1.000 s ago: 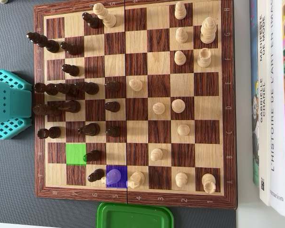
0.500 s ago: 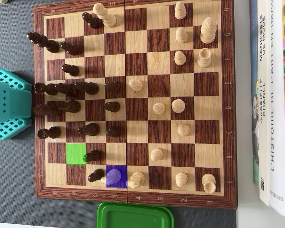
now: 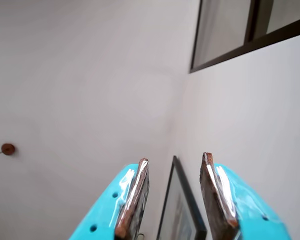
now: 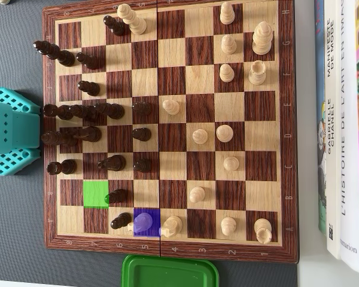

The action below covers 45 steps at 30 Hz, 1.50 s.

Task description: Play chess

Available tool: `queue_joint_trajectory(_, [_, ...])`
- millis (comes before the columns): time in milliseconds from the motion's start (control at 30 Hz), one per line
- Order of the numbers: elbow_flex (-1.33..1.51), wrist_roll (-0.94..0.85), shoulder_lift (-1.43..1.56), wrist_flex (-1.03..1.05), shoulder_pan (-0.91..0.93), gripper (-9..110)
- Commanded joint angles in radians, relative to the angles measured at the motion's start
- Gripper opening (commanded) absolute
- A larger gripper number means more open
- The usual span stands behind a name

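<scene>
Gripper (image 3: 172, 160): teal, jaws parted with nothing between them, pointed up at a wall and ceiling corner in the wrist view, well away from the board; a framed picture (image 3: 182, 210) shows in the gap. Overhead view, left to right: arm base (image 4: 9, 131), teal, parked at the left edge beside the board (image 4: 170, 250); dark pieces crowded in the left columns, all standing upright; green square (image 4: 96, 194), bare, with a dark pawn (image 4: 116, 196) just to its right; purple square (image 4: 146, 222) in the bottom row, a pale piece (image 4: 142, 223) standing on it under the tint; a light knight (image 4: 171, 226) just beside; light pieces spread over the right half; books (image 4: 341, 119) off the right edge; green lid (image 4: 170, 272) below the board. Change over the last second: none, every piece and the base sit as before. Judgement: the move has not begun; the tinted squares probably mark its start and end, which is which cannot be told.
</scene>
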Motion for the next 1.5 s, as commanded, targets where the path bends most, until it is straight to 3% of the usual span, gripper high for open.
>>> queue_joint_trajectory(0, [-0.052,-0.005,-0.014,0.101,0.005,16])
queue_joint_trajectory(767, [-0.285,-0.003,-0.020,0.976,0.006,16])
queue_joint_trajectory(967, [-0.414,-0.005,-0.021,1.373,0.008,15])
queue_joint_trajectory(1300, [-0.687,-0.046,-0.072,2.332,0.035,15])
queue_joint_trajectory(1467, [-0.793,-0.106,-0.181,2.580,0.038,16])
